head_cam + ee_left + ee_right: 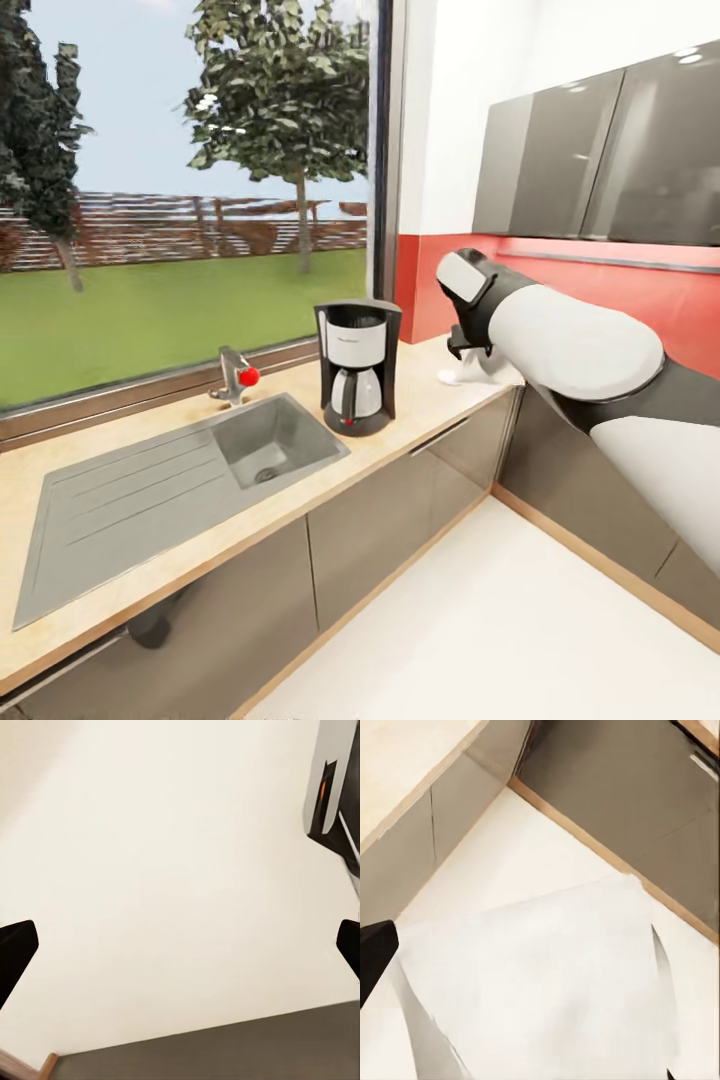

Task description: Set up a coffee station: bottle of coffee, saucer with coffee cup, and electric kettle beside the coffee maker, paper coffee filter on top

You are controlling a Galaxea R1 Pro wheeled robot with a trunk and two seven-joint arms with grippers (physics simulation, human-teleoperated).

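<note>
The right arm [580, 350] reaches in from the right edge of the head view, its white upper shell nearest the camera, bending at a dark elbow and running forward to a black-and-white wrist. Its gripper [468, 362] hangs over the far right end of the kitchen countertop [130, 610], pointing down, with a patch of white showing just beneath it against the worktop. In the right wrist view the paper coffee filter [540, 982] spreads as a broad white sheet between the two dark fingertips [373, 952], so the right gripper is clamped on the filter; past it lie the pale floor [510, 855], a wooden skirting strip and grey cabinet fronts [607, 787].

In the left wrist view the left gripper [180, 952] has its dark fingertips [15, 952] at opposite edges of the picture, spread wide with nothing between them, above the same pale floor and a grey cabinet front.

Further along the countertop, the steel sink [150, 490] with its drainer sits to the left, a tap [235, 378] with a red knob behind it. The coffee maker [356, 368] stands upright just to the right of the sink, well apart from the right gripper. A small mark shows on its white basket, too small to read. Behind are the window [190, 170], the red wall [640, 290] and grey upper cabinets [600, 160].
</note>
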